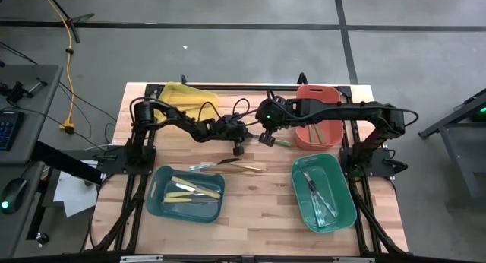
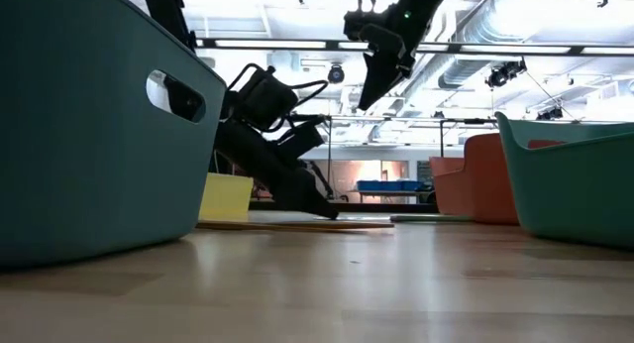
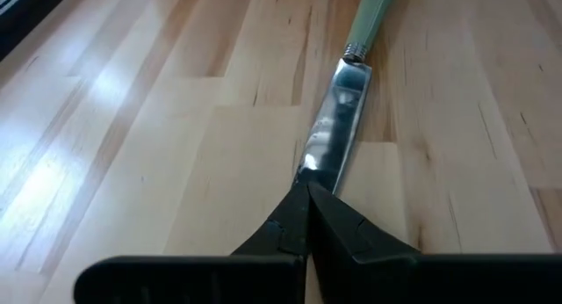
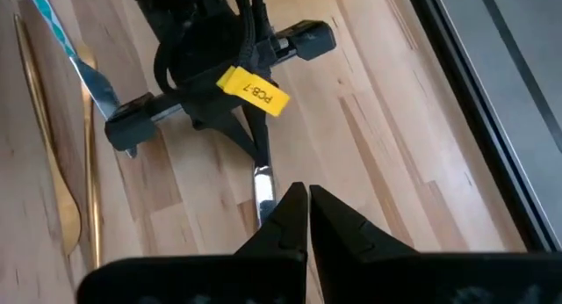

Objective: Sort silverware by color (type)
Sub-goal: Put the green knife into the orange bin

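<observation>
Silverware lies in several places around the loose knife [image 3: 338, 119] at mid-table, which I take as my mark. Far to the left of it and toward the near edge, the left teal bin [image 1: 156, 198] holds cream-yellow pieces [image 1: 194, 191]. The yellow bin [image 1: 186, 94] stands left of the knife, at the back edge. Just left of the knife the left gripper [image 1: 238, 147] reaches down to the wood, its fingers [image 3: 285, 225] pressed together with their tips on the shiny blade end; whether they pinch the blade I cannot tell. A little nearer than the knife, a teal-tinted piece [image 4: 53, 27] and two gold-tan pieces [image 4: 48, 137] rest flat on the table [image 1: 258, 210]. The knife's pale green handle [image 1: 282, 142] points right. Directly above the knife hangs the right gripper [image 4: 307, 194], fingers closed on nothing. Right of the knife sits the red bin [image 1: 319, 96] with a couple of pieces inside, and nearer than that the right teal bin [image 1: 345, 210] holds silver-grey utensils [image 1: 319, 194]
</observation>
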You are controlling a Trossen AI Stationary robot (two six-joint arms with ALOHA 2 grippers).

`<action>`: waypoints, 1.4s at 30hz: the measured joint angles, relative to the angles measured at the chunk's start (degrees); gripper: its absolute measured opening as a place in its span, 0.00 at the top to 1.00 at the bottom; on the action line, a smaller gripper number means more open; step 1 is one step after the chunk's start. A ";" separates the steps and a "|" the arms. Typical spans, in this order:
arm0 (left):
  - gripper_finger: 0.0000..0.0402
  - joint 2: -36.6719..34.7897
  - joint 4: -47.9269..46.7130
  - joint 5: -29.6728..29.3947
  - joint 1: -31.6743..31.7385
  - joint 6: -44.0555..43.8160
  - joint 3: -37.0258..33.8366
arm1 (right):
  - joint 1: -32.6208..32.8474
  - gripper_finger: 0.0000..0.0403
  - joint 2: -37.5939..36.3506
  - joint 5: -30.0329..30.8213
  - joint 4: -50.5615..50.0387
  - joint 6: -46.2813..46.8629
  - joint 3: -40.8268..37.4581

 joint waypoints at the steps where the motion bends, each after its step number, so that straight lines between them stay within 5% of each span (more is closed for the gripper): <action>1: 1.00 -0.02 -0.35 0.07 0.14 -0.04 0.01 | 0.00 1.00 0.00 0.00 -0.06 0.00 0.00; 10: 1.00 -2.87 -1.31 -1.53 0.52 -2.41 -3.60 | -0.42 1.00 0.04 -0.60 -3.69 2.71 -3.14; 23: 1.00 -6.56 4.16 -2.04 0.56 -8.53 -11.88 | -3.18 0.98 0.11 -6.89 4.67 4.88 -13.26; 36: 1.00 -6.54 4.64 -1.79 0.52 -11.47 -12.18 | -3.65 0.52 7.38 -11.10 3.71 0.08 -14.51; 42: 1.00 -6.55 4.73 -1.78 0.49 -11.47 -12.18 | -5.62 0.46 10.32 -10.65 1.06 -1.57 -14.45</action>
